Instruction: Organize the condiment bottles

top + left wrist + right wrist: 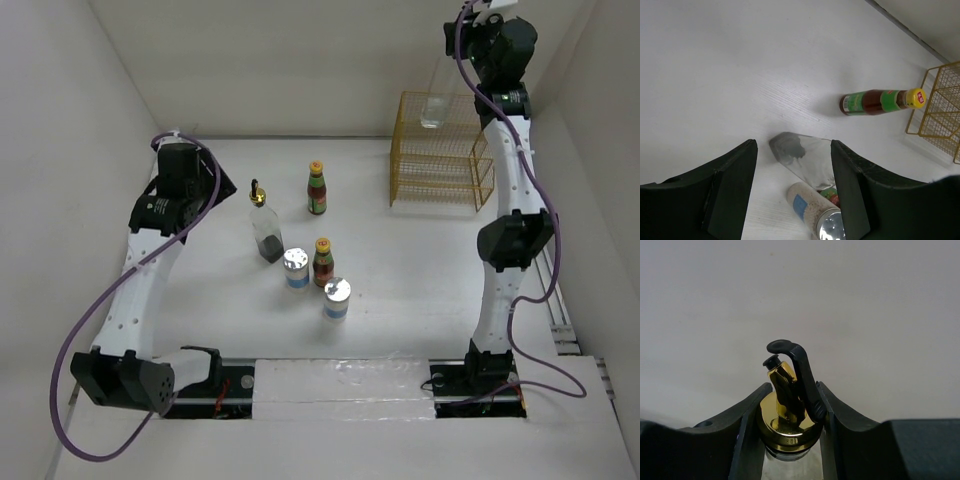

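Note:
My right gripper [792, 390] is shut on the gold pourer neck of a tall clear glass bottle [787, 432]. In the top view that bottle [434, 108] hangs from the raised right gripper [458, 38] above the yellow rack. My left gripper [792, 150] stands open and holds nothing, hovering left of the group on the table. Between its fingers I see the second glass bottle [807, 160] and a white silver-lidded jar [812, 212]. On the table stand the glass bottle [266, 232], two red-brown sauce bottles [317, 189] [323, 262] and two white jars [296, 268] [337, 298].
The yellow wire rack [440, 175] stands at the back right, near the right arm's upper links; its corner [940, 115] shows in the left wrist view. White walls close in the table on the left, back and right. The arm bases sit along the near edge.

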Motion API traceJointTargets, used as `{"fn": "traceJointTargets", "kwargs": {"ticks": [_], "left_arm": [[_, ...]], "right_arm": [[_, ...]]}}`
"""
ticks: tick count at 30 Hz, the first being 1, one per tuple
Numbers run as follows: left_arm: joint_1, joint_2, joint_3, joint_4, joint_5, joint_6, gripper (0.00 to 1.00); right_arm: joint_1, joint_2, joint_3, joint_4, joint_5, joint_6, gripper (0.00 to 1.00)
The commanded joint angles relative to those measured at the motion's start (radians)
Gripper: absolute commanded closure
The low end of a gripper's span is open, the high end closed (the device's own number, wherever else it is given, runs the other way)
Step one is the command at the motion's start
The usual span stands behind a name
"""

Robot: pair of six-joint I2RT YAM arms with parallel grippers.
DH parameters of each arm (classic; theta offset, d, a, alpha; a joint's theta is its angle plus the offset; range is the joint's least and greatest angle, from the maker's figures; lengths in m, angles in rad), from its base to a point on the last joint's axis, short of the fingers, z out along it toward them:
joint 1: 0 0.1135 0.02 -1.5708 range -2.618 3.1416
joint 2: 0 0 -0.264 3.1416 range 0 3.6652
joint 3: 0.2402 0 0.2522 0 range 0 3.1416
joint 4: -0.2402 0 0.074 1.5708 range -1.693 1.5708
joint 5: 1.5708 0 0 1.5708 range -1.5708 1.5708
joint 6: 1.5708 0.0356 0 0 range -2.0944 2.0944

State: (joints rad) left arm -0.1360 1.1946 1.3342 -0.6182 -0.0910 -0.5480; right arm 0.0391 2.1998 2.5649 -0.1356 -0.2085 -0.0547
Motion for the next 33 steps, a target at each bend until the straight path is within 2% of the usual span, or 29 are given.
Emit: {"fn": "traceJointTargets", "kwargs": {"ticks": [1,11,30,33], "left_arm": [[-0.002,-0.001,0.02,0.018,-0.015,0.003,0.44],[-0.002,0.037,0.039,0.009,-0.024,0.003,0.44],[-0.002,0.095,0.066,-0.018,-0.042,0.003,0.45],[-0.002,0.105,0.076,-0.018,-0.042,0.003,0.45]], "right_arm": [[0.01,-0.062,0.07,0.228,0.021,0.015,1.0],[0.001,0.066,0.117,0.333,0.04,0.072,1.0],[-0.008,0.14,0.135,0.577,0.185,0.162,1.0],[-0.018,0.14,0.068,0.623,0.15,0.162,1.0]]}}
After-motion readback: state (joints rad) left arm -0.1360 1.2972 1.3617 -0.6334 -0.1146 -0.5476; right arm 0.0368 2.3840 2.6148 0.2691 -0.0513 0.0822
